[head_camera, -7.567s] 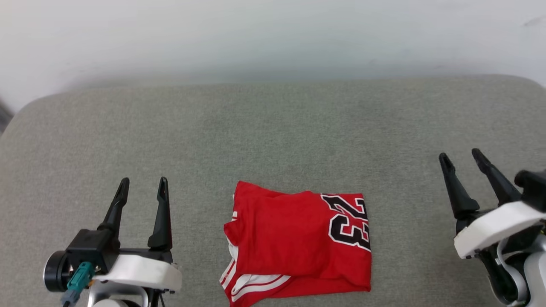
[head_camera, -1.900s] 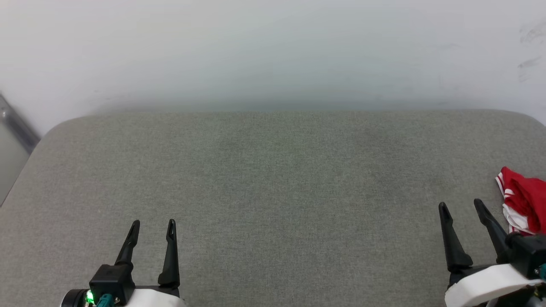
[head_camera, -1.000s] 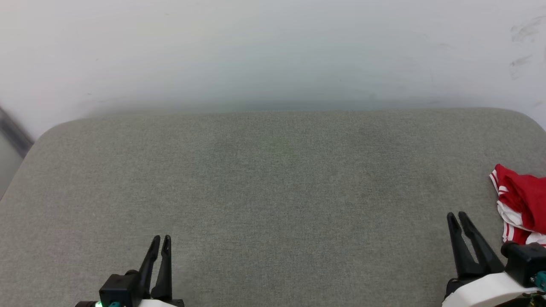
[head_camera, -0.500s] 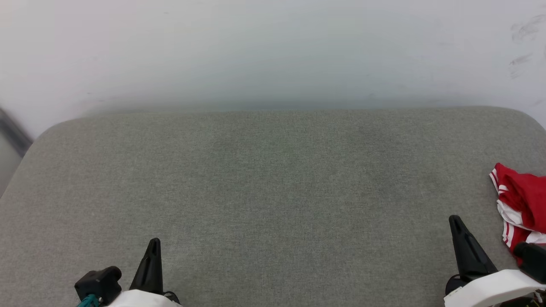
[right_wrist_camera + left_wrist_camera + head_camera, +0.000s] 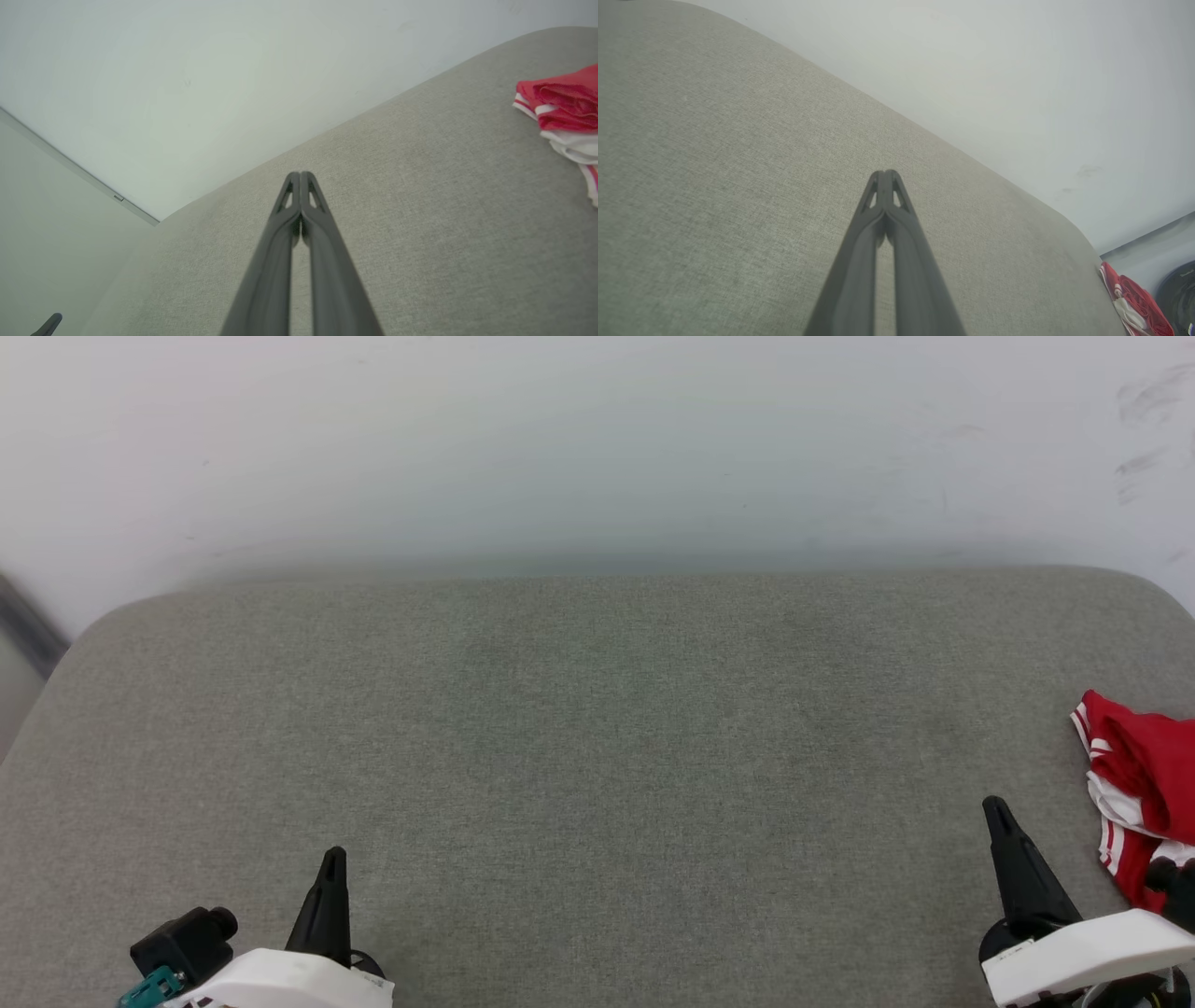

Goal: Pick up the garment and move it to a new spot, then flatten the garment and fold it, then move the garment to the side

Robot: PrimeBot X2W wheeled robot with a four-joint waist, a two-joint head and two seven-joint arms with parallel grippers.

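Both grippers are pinched fully shut and hold nothing. Left gripper (image 5: 332,864) rises from the lower left of the head view as a single dark spike. In its own wrist view the two fingers meet at the tips, with only bare cushion past them. Right gripper (image 5: 997,814) stands at the lower right of the head view, its fingers likewise pressed together and empty, and tilted a little toward the upper left of the frame.

Just right of that gripper and slightly higher in the frame lies the garment (image 5: 1131,770). It is a red bundle with white and striped trim, near the fingers but clear of them, and cut off by the right edge of the head view. What shows of it runs top to bottom along that edge, so its long axis seems to lie roughly with the fingers rather than across them; the hidden part leaves this unsure. In the right wrist view the garment (image 5: 558,95) sits at the upper right, off to the side of the closed tips.

So the right arm is much the nearer, and the left is well apart, across the whole cushion (image 5: 597,756). The garment rests straight on that grey fabric, not in any bin or basket. With it parked at the side and both grippers empty, the task looks about finished.
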